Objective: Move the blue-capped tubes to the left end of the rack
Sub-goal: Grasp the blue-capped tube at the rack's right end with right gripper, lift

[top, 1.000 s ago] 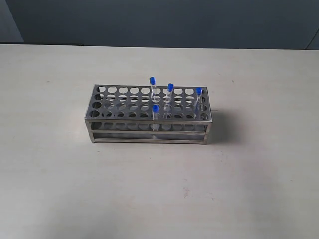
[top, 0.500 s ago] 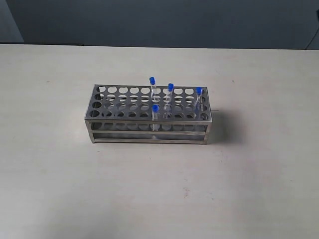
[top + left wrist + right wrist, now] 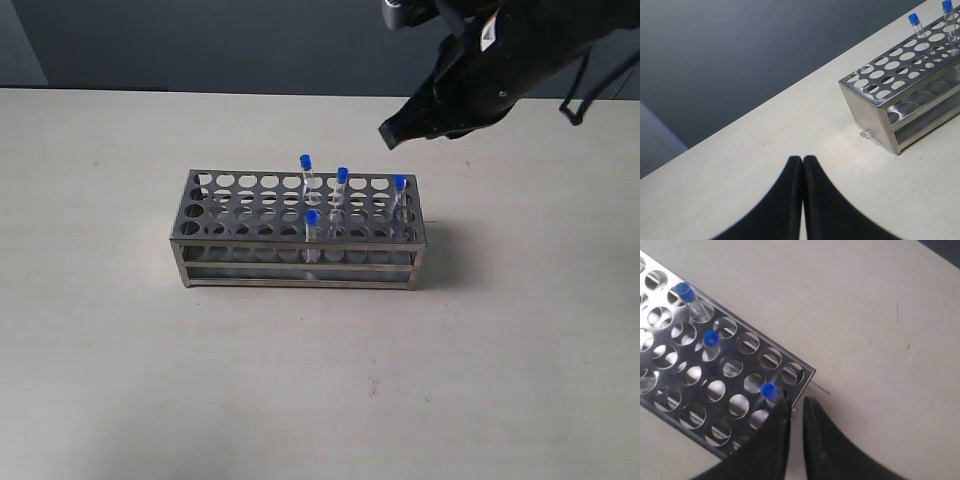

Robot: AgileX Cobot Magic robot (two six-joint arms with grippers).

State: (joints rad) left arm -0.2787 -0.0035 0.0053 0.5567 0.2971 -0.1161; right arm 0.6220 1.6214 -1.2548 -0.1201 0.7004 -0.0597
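The grey metal rack (image 3: 262,242) stands mid-table. Four blue-capped tubes sit in its right half: one at the back (image 3: 306,162), one beside it (image 3: 342,176), one at the right end (image 3: 400,184), one in the front row (image 3: 312,218). My right gripper (image 3: 390,133) hangs above and behind the rack's right end. In the right wrist view its fingertips (image 3: 795,402) stand slightly open and empty, next to the right-end tube's cap (image 3: 768,389). My left gripper (image 3: 802,159) is shut and empty over bare table, off the rack's left end (image 3: 867,112).
A dark wall runs behind the table's far edge (image 3: 200,90). The right arm's dark body (image 3: 500,60) fills the upper right of the exterior view. The left-end holes of the rack (image 3: 205,195) hold no tubes.
The right arm has come into the exterior view from the upper right and now hangs near the rack's right end. Rack and tubes have not moved.
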